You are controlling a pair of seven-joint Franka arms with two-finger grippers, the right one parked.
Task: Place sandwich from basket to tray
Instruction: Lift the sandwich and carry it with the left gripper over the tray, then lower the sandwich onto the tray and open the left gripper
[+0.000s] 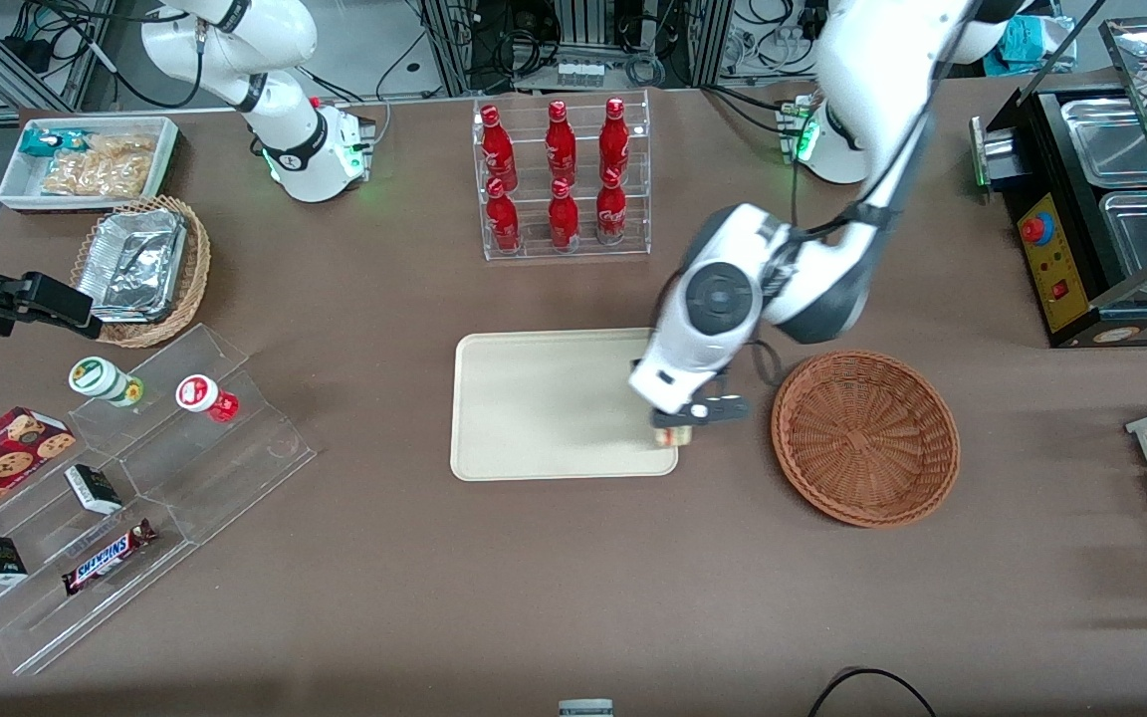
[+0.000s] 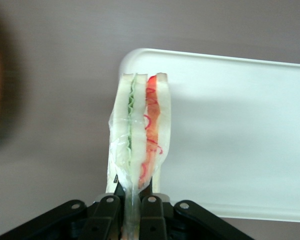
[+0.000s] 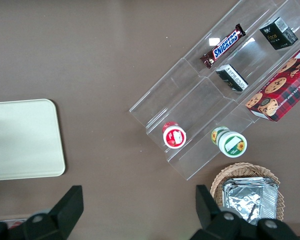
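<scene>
Tray (image 1: pixel 544 403) lies mid-table, a little farther from the front camera than the basket; over its corner toward the basket the gripper (image 1: pixel 685 426) hangs, fingers (image 2: pixel 149 207) clamped on the wrapped sandwich (image 2: pixel 140 132), filling edge outward; beside the tray sits the basket (image 1: pixel 864 436), nothing inside.

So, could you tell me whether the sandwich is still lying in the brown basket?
No, the basket holds nothing, and the tool is shut on the sandwich above a corner of the tray.
</scene>
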